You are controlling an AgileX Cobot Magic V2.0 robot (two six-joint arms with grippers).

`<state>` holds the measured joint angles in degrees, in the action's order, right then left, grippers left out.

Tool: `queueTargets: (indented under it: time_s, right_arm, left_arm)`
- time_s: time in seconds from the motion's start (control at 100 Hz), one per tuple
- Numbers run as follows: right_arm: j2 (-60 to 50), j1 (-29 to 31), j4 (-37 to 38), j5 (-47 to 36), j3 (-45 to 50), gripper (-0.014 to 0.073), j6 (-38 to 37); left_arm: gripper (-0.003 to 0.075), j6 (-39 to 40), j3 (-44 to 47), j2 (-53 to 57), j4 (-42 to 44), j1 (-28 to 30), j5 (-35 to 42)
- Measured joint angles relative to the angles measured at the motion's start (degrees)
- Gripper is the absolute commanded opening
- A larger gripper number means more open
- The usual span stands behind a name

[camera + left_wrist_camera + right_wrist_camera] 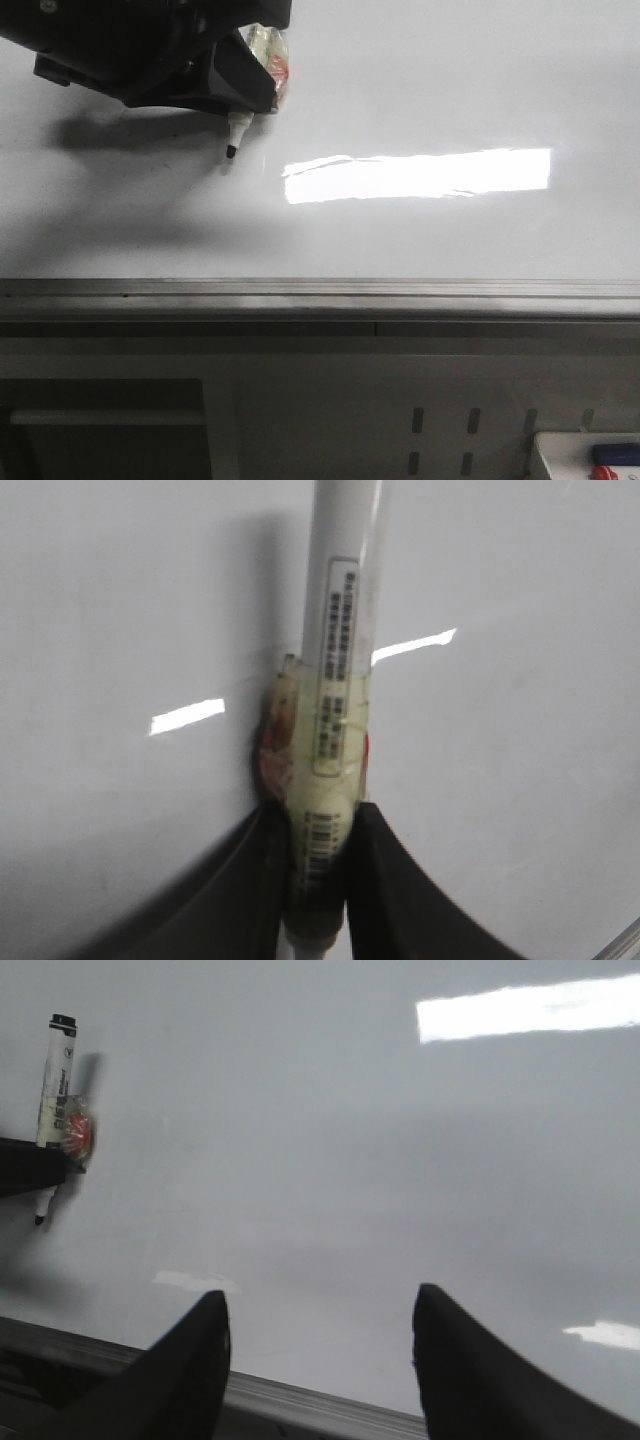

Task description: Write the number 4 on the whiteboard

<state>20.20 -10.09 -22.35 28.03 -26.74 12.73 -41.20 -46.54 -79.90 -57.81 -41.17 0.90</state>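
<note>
Nearest you, below the whiteboard point(420, 90), runs its grey metal bottom rail point(320, 292), and beneath that a pale panel with a few slots. Beyond the rail the glossy white surface fills the rest of the front view, and a bright rectangular light reflection point(418, 175) lies across it.

Your right gripper point(318, 1350) is out of the front view, its jaws spread wide with nothing between them.

Farther up the board, above and to the left of the reflection, your left gripper point(240, 85) has its jaws closed on a white marker point(236, 135). A lumpy wad of yellowish and red tape pads the barrel where the jaws grip it. The dark tip point(231, 152) points down toward the rail and sits at or just off the board; contact cannot be judged from these views.

No stroke of the number 4 shows anywhere on the board, so you appear to be at the very start of writing.

The risks, as a judgement:
- Press too lightly and the line may skip.
- Press too hard and the marker may slide or twist in its tape padding.
- A tilted barrel could make the strokes wander.
- The glare may hide thin ink from you.
</note>
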Motion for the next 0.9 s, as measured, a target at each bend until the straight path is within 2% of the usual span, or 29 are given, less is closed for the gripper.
queueTargets:
  time_s: [0.18, 0.32, 0.44, 0.58, 0.68, 0.8, 0.9]
  right_arm:
    - [0.0, 0.0, 0.0, 1.89, 0.0, 0.0365, 0.0]
    - [0.0, 0.0, -0.26, 5.56, -0.1, 0.0365, 1.16]
    - [0.0, -0.6, -5.96, 10.9, -0.51, 0.0365, 11.52]
    - [0.98, -3.66, -17.82, 13.18, -0.65, 0.0365, 27.66]
    - [2.53, -6.33, -23.45, 14.04, -0.73, 0.0366, 36.52]
    - [4.73, -10.1, -24.9, 14.34, -1.18, 0.0366, 42.37]
    - [6.96, -13.72, -25.12, 15.26, -2.26, 0.0366, 46.65]
  left_arm:
    - [-0.002, 0.0, -0.1, 0.41, 0.68, 0.0, -1.63]
    - [-0.002, -0.11, 0.32, 1.87, 7.07, -0.27, -9.41]
    - [-0.002, -1.72, 0.57, 4.77, 17.32, -2.75, -21.52]
    - [-0.002, -3.69, 0.57, 8.76, 29.6, -8.03, -31.82]
    - [-0.002, -4.1, 0.65, 11.02, 38.08, -12.18, -34.92]
    - [-0.002, -4.37, 0.65, 12.83, 46.68, -16.72, -36.21]
    - [-0.002, -4.4, 0.65, 13.09, 50.2, -19.22, -36.29]
